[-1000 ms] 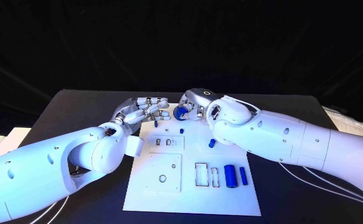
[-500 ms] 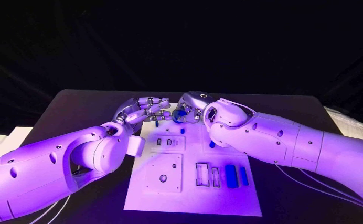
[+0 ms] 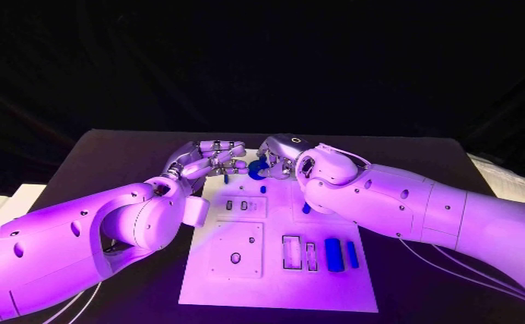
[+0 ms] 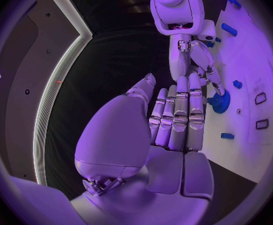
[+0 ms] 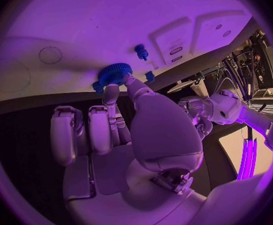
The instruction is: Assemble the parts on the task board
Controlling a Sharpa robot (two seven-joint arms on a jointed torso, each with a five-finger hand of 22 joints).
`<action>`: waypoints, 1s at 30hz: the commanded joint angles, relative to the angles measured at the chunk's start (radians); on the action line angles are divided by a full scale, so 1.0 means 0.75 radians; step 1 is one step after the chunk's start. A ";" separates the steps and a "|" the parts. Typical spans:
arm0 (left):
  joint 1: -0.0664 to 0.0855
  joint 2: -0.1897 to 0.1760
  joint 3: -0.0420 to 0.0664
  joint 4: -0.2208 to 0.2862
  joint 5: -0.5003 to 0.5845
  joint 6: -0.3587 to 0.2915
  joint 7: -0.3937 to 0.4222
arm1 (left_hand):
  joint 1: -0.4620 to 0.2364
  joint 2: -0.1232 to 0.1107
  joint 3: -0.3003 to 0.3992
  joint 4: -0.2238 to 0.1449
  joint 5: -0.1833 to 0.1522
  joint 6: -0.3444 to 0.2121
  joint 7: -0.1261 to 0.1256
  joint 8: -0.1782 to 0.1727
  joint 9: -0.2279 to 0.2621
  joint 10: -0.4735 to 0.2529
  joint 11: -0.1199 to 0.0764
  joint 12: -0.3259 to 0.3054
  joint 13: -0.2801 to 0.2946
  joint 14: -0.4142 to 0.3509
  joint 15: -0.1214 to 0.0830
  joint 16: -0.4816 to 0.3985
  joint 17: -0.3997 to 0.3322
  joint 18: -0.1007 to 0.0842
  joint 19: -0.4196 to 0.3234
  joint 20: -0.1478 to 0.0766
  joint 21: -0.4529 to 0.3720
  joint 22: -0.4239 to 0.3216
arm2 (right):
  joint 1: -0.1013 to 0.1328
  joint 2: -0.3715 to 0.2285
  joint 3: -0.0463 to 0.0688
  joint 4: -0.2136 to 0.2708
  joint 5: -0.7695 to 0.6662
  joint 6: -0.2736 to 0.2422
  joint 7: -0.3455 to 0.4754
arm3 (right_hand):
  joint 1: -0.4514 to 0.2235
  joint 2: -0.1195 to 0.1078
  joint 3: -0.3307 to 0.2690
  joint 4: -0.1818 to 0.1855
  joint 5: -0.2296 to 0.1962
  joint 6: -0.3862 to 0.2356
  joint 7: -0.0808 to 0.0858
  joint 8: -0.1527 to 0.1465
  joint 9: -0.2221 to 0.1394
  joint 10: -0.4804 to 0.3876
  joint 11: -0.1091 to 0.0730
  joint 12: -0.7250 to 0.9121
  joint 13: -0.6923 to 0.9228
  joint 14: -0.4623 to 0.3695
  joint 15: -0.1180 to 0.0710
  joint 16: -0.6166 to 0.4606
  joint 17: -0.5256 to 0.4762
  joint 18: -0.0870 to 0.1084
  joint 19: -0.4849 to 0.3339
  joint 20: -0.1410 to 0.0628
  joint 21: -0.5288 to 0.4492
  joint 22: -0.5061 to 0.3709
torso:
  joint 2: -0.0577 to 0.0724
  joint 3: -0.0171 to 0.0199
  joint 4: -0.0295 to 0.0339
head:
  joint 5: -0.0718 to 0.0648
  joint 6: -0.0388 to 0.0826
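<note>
My right hand [image 3: 280, 154] hovers over the far edge of the white task board [image 3: 279, 282] and pinches a blue gear [image 3: 257, 169] between thumb and a fingertip. The gear [image 5: 114, 74] sits low against the board's far end, next to a small blue peg [image 5: 141, 50] and a small blue piece [image 5: 150, 76]. My left hand [image 3: 208, 158] is just left of the gear, fingers straight and side by side, holding nothing. The left wrist view shows the left hand [image 4: 174, 120], the gear [image 4: 221, 101] and the right hand [image 4: 193, 60] reaching to it.
Two blue cylinders [image 3: 332, 254] [image 3: 351, 254] lie at the board's near right beside rectangular slots [image 3: 292, 252]. A small blue piece [image 3: 306, 207] lies mid-board under my right forearm. A square plate with holes [image 3: 237, 250] is at the near left.
My right hand has carried the gear slightly left and lower toward the board's far edge. My left hand has barely moved.
</note>
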 commanded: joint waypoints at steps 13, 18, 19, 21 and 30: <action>0.002 -0.002 0.001 0.001 -0.007 0.028 -0.003 | -0.002 0.010 0.000 -0.008 -0.002 -0.003 0.009 -0.005 -0.001 -0.002 0.009 -0.006 -0.001 -0.003 0.003 -0.009 0.002 0.000 -0.005 0.005 -0.007 -0.002 | 0.000 -0.020 -0.001 0.007 0.071 0.007 0.021 | -0.107 0.055 -0.042 0.121 0.120 0.046 -0.012 0.018 0.010 0.015 -0.006 0.021 0.010 0.060 0.004 -0.010 0.002 0.004 -0.003 0.005 -0.007 0.028 | 0.000 -0.0007 0.0001 | 0.001 -0.003; 0.002 -0.006 0.001 -0.003 -0.007 0.033 -0.002 | -0.002 0.010 0.000 -0.008 -0.002 -0.003 0.009 -0.005 -0.001 -0.002 0.009 -0.006 -0.001 -0.003 0.003 -0.009 0.002 0.000 -0.005 0.005 -0.007 -0.002 | 0.000 -0.082 0.001 0.050 0.156 -0.147 0.117 | -0.079 0.039 -0.044 0.107 0.119 0.047 -0.014 0.013 0.008 0.041 -0.009 0.070 0.050 0.061 0.001 -0.012 0.000 0.002 0.003 0.002 -0.003 0.035 | -0.002 0.0002 -0.0012 | 0.001 -0.001; 0.002 -0.008 0.001 -0.008 -0.007 0.039 0.000 | -0.002 0.010 0.000 -0.008 -0.002 -0.003 0.009 -0.005 -0.001 -0.002 0.009 -0.006 -0.001 -0.003 0.003 -0.009 0.002 0.000 -0.005 0.005 -0.007 -0.002 | 0.001 -0.122 0.004 0.075 0.235 -0.192 0.214 | -0.071 0.040 -0.042 0.104 0.118 0.047 -0.014 0.013 0.008 0.038 -0.009 0.067 0.047 0.060 0.001 -0.016 -0.005 0.003 0.000 0.002 -0.005 0.031 | -0.002 0.0011 -0.0031 | 0.003 0.000; 0.002 -0.012 0.001 -0.018 -0.007 0.056 0.003 | -0.004 0.010 0.000 -0.009 -0.002 -0.003 0.010 -0.006 -0.001 -0.003 0.009 -0.008 -0.001 -0.004 0.004 -0.011 0.003 -0.001 -0.005 0.006 -0.008 -0.002 | 0.002 -0.179 0.011 0.105 0.354 -0.214 0.342 | -0.038 0.049 -0.029 0.090 0.098 0.045 -0.013 0.008 0.006 0.030 -0.009 0.063 0.045 0.057 0.000 -0.027 -0.017 0.005 -0.007 0.000 -0.011 0.020 | -0.003 0.0017 -0.0055 | 0.005 0.000; 0.002 -0.024 0.001 -0.084 -0.007 0.117 0.028 | -0.006 0.010 0.003 -0.015 -0.002 -0.007 0.007 -0.010 -0.002 -0.005 0.009 -0.011 -0.001 -0.010 0.006 -0.019 0.006 -0.001 -0.011 0.007 -0.012 -0.004 | 0.040 -0.441 0.023 0.188 0.820 -0.051 0.644 | 0.059 0.044 -0.006 0.025 0.054 0.044 -0.010 0.006 0.006 0.004 -0.009 0.036 0.022 0.057 0.000 -0.028 -0.011 0.005 -0.007 0.000 -0.012 0.022 | -0.020 0.0131 -0.0309 | 0.019 0.005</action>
